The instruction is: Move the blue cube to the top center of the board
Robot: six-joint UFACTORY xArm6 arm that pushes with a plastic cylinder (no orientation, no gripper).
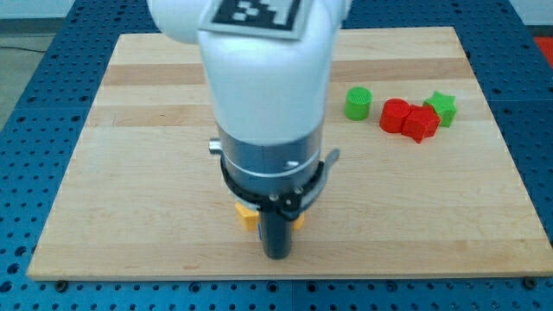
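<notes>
No blue cube shows in the camera view; the arm's white and grey body covers the middle of the wooden board (pixel 130 173). My tip (pixel 276 256) is near the view's bottom, just left of centre. Two yellow blocks (pixel 247 215), shapes unclear, sit directly behind the rod and poke out, one on each side of it; I cannot tell whether they touch.
At the view's right a green cylinder (pixel 358 103) stands alone. Right of it a red cylinder (pixel 395 115), a red block (pixel 422 123) and a green star (pixel 441 107) are clustered together. A blue perforated table (pixel 34 104) surrounds the board.
</notes>
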